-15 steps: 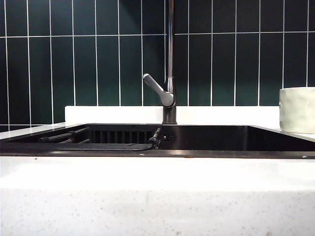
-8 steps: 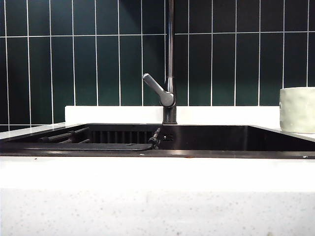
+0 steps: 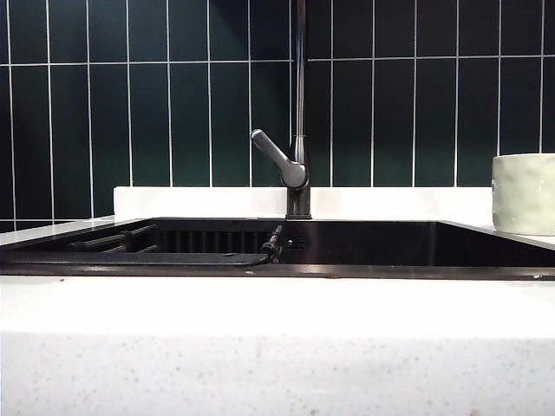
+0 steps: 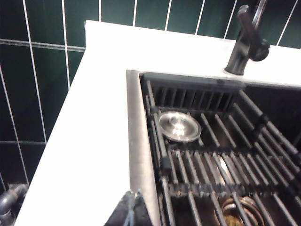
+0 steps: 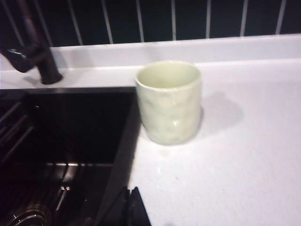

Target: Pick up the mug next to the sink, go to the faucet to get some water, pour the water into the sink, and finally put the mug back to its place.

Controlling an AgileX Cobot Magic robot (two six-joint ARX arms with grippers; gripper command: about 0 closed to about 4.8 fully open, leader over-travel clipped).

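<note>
The pale cream-green mug (image 3: 524, 193) (image 5: 169, 102) stands upright on the white counter at the sink's right corner, nothing touching it. The black sink (image 3: 364, 247) (image 4: 143, 80) holds a slatted rack (image 4: 216, 165). The dark faucet (image 3: 300, 113) (image 4: 244, 42) (image 5: 40, 56) rises behind the basin, its grey lever (image 3: 277, 158) angled left. My right gripper (image 5: 129, 197) is shut and empty, well short of the mug, over the sink's edge. My left gripper (image 4: 133, 202) is shut and empty over the basin's left rim. Neither gripper shows in the exterior view.
A round metal drain cover (image 4: 179, 126) lies on the rack. Another drain (image 4: 237, 214) shows below it. Dark green tiles (image 3: 173, 104) back a low white ledge (image 3: 208, 201). White speckled counter (image 4: 84, 141) (image 5: 225, 174) flanks the sink on both sides. A grey pipe (image 4: 9, 202) is beyond the counter's left side.
Nothing has visibly moved in the exterior view; mug, faucet and sink stand as before, and no arm appears.
</note>
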